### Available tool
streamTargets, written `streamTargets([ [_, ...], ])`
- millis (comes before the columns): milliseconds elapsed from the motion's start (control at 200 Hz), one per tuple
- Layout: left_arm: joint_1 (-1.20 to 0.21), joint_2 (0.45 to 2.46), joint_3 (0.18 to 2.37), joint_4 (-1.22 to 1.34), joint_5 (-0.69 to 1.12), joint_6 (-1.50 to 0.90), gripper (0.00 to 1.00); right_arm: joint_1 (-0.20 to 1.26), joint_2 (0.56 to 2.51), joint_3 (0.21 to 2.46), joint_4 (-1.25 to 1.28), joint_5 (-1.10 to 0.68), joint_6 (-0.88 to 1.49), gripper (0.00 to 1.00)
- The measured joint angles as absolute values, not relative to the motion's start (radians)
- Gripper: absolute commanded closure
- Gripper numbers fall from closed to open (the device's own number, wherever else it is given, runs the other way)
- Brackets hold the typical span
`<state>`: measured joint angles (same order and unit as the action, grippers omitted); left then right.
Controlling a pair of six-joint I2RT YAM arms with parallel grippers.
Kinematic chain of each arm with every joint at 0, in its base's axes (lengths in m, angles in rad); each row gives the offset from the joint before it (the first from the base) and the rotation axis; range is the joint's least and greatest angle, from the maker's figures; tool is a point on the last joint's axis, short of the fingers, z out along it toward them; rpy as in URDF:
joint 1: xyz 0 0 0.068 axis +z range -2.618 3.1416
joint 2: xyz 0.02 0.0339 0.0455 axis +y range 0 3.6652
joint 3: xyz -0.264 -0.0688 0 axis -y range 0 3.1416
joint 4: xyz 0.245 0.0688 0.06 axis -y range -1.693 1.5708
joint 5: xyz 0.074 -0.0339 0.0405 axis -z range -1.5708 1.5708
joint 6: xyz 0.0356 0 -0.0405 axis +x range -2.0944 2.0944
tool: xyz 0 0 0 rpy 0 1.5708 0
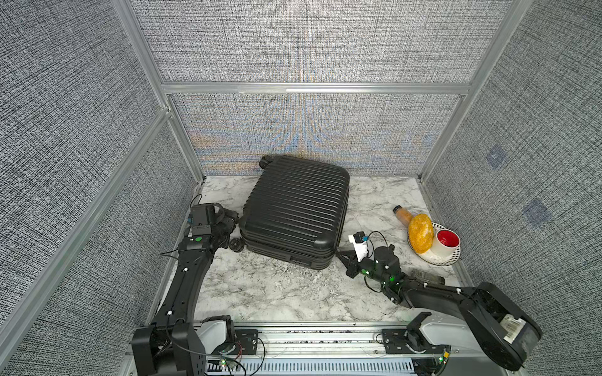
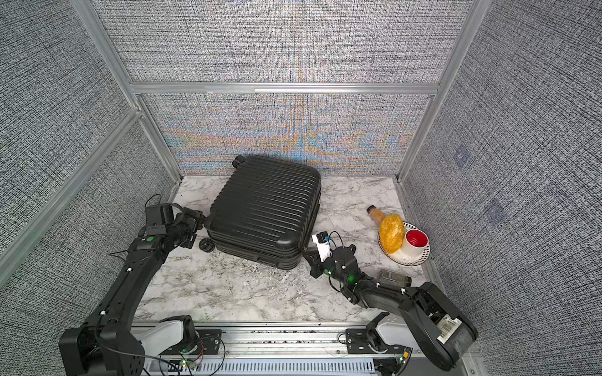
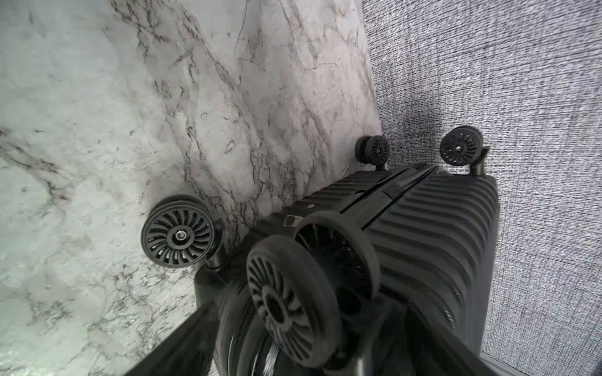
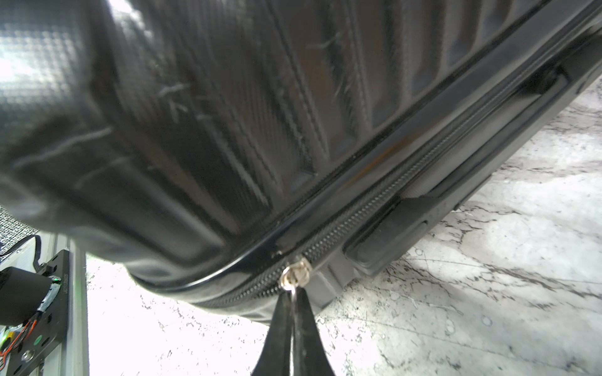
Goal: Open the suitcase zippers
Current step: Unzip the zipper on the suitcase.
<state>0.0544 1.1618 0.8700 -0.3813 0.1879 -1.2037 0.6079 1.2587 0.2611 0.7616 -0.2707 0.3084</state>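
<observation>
The black ribbed suitcase (image 1: 294, 208) (image 2: 264, 208) lies flat on the marble table in both top views. My left gripper (image 1: 233, 224) (image 3: 309, 306) is at its near left corner, open, with its fingers (image 3: 198, 328) wide apart on either side of a spinner wheel (image 3: 290, 302). My right gripper (image 1: 338, 252) (image 4: 293, 293) is at the near right corner, shut on the silver zipper pull (image 4: 294, 275). The zipper track (image 4: 358, 211) runs closed along the seam on one side of the pull and is parted on the other. A stretch of zipper (image 3: 242, 322) also shows by the left corner wheel.
A dotted plate (image 1: 451, 257) at the right edge holds a yellow bun (image 1: 421, 232) and a red-lined cup (image 1: 447, 241). An orange-filled bottle (image 1: 402, 213) lies behind it, a dark glass bottle (image 1: 426, 276) beside my right arm. Fabric walls (image 1: 309, 136) close three sides.
</observation>
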Motion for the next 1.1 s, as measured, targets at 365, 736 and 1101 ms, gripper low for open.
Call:
streamTargets([
  [365, 0.055, 1.285, 0.872, -0.286, 0.252, -1.22, 0.31, 0.609, 1.259, 0.261, 0.764, -0.271, 0.313, 1.0],
  [736, 0.056, 1.3, 0.876, -0.263, 0.253, -1.211, 0.8, 0.609, 1.241, 0.254, 0.754, -0.265, 0.324, 1.0],
  [1101, 0.054, 1.306, 0.921, -0.377, 0.264, -1.095, 1.0, 0.5, 1.222, 0.264, 0.704, -0.279, 0.328, 1.0],
])
